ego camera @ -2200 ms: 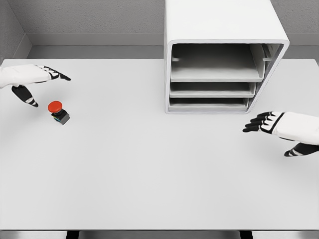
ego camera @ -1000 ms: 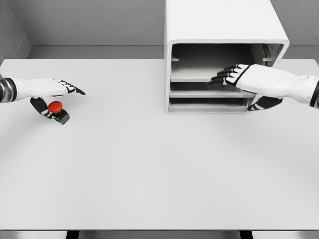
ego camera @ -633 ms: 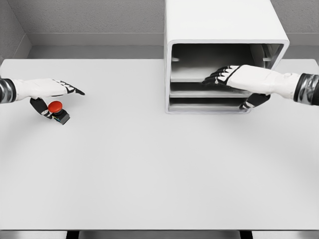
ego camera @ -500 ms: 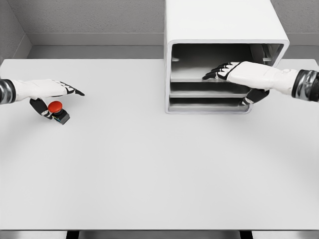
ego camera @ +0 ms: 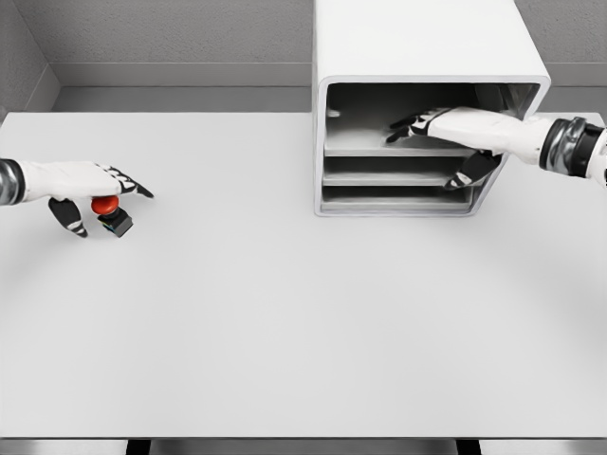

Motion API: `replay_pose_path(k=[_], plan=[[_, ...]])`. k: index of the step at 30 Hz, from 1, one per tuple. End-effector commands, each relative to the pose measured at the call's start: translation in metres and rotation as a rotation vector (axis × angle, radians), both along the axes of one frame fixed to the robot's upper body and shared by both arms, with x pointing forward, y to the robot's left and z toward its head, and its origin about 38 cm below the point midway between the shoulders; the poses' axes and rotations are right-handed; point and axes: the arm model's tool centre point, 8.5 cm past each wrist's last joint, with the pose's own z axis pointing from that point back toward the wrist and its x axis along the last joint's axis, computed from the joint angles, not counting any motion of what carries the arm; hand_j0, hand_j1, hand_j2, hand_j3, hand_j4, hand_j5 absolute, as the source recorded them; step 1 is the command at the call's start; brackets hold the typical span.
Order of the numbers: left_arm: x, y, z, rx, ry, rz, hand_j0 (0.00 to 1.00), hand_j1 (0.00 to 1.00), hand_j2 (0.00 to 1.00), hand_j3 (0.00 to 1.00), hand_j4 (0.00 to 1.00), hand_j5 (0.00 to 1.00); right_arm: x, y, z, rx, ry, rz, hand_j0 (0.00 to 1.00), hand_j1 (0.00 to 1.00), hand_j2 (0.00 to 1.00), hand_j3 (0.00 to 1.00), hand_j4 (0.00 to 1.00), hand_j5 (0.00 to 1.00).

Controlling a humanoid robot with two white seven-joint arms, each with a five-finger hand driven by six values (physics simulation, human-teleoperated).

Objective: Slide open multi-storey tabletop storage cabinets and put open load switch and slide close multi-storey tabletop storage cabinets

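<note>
Though set well back on the flat white table [ego camera: 303, 322], takes up only the far right part of it: white box-shaped storage cabinet with three open-fronted storeys [ego camera: 417, 43], front face turned to the robot, back part passing beyond the upper picture edge. Leaves wide bare room in front, across the whole near half of the table down to its near edge.

Reaches in from the right into the top storey: right hand [ego camera: 465, 128], white with black-striped fingers [ego camera: 408, 128] stretched flat over the grey top tray [ego camera: 360, 142], thumb [ego camera: 469, 173] hanging below the front lip of this tray. Is still open around the lip, not gripping it, with the wrist just outside the right wall of the cabinet.

Lies near the left table edge, well apart from the cabinet: small load switch with red round cap and black base [ego camera: 109, 213], tilted. Hovers over it: left hand [ego camera: 81, 178], fingers spread and relaxed above the cap, thumb down just beside on the left, not clenched around anything. Cannot tell whether touching the cap.
</note>
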Motion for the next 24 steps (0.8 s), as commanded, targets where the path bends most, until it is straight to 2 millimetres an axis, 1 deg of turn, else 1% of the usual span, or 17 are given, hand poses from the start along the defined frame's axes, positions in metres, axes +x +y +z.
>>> replay_pose_path(k=[1, 2, 4, 7, 8, 9, 11, 12, 13, 15, 16, 18, 21, 24], plan=[[-0.003, 0.0, 0.007, -0.007, -0.013, -0.012, 1.0, 1.0, 1.0, 1.0, 1.0, 1.0, 0.003, -0.006, -0.008, -0.037, 0.006, -0.022, 1.0, 1.0, 1.0, 1.0, 1.0, 1.0], [-0.003, 0.0, 0.008, -0.007, -0.015, -0.012, 0.99, 0.99, 0.99, 0.99, 0.99, 0.99, 0.003, -0.008, -0.007, -0.037, 0.005, -0.025, 1.0, 1.0, 1.0, 1.0, 1.0, 1.0], [-0.004, -0.006, 0.011, -0.009, -0.023, -0.033, 0.99, 0.99, 0.99, 0.99, 0.99, 0.99, 0.003, -0.007, -0.007, -0.04, 0.003, -0.017, 1.0, 1.0, 1.0, 1.0, 1.0, 1.0], [-0.006, -0.004, 0.008, -0.007, -0.017, -0.03, 0.98, 0.98, 0.98, 0.98, 0.98, 0.98, -0.002, -0.004, -0.009, -0.044, -0.008, 0.023, 1.0, 1.0, 1.0, 1.0, 1.0, 1.0], [-0.006, -0.004, 0.008, -0.007, -0.017, -0.03, 0.96, 0.96, 0.96, 0.96, 0.96, 0.96, -0.005, 0.001, -0.005, -0.046, -0.022, 0.044, 1.0, 1.0, 1.0, 1.0, 1.0, 1.0], [-0.006, -0.005, 0.009, -0.009, -0.017, -0.031, 0.95, 0.95, 0.95, 0.95, 0.95, 0.95, -0.01, 0.0, -0.005, -0.059, -0.026, 0.051, 1.0, 1.0, 1.0, 1.0, 1.0, 1.0], [-0.006, -0.005, 0.01, -0.018, -0.018, -0.03, 0.94, 0.94, 0.94, 0.94, 0.94, 0.94, -0.016, 0.006, -0.004, -0.063, -0.037, 0.081, 1.0, 1.0, 1.0, 1.0, 1.0, 1.0], [-0.007, -0.001, 0.011, -0.016, -0.019, -0.024, 0.93, 0.93, 0.93, 0.93, 0.93, 0.93, -0.02, -0.001, 0.001, -0.082, -0.051, 0.088, 1.0, 1.0, 1.0, 1.0, 1.0, 1.0], [-0.008, -0.002, 0.012, -0.015, -0.02, -0.027, 0.92, 0.92, 0.92, 0.92, 0.92, 0.92, -0.026, 0.001, 0.007, -0.094, -0.069, 0.109, 1.0, 1.0, 1.0, 1.0, 1.0, 1.0], [-0.008, -0.003, 0.013, -0.016, -0.023, -0.033, 0.89, 0.89, 0.89, 0.89, 0.89, 0.89, -0.038, 0.01, 0.007, -0.096, -0.077, 0.149, 1.0, 1.0, 1.0, 1.0, 1.0, 1.0], [-0.008, -0.003, 0.013, -0.016, -0.023, -0.033, 0.86, 0.86, 0.86, 0.86, 0.86, 0.86, -0.041, 0.012, 0.008, -0.097, -0.082, 0.162, 1.0, 1.0, 1.0, 1.0, 1.0, 1.0], [-0.008, -0.004, 0.014, -0.016, -0.025, -0.038, 0.84, 0.84, 0.84, 0.84, 0.84, 0.84, -0.049, 0.015, 0.012, -0.11, -0.096, 0.187, 1.0, 1.0, 1.0, 1.0, 1.0, 1.0], [-0.014, -0.008, 0.023, -0.024, -0.039, -0.065, 0.83, 0.83, 0.83, 0.83, 0.83, 0.83, -0.05, 0.015, 0.012, -0.11, -0.097, 0.19, 1.0, 1.0, 1.0, 1.0, 1.0, 1.0], [-0.017, -0.013, 0.022, -0.025, -0.038, -0.085, 0.83, 0.83, 0.83, 0.83, 0.83, 0.83, -0.053, 0.017, 0.012, -0.108, -0.101, 0.213, 1.0, 1.0, 1.0, 1.0, 1.0, 1.0]])
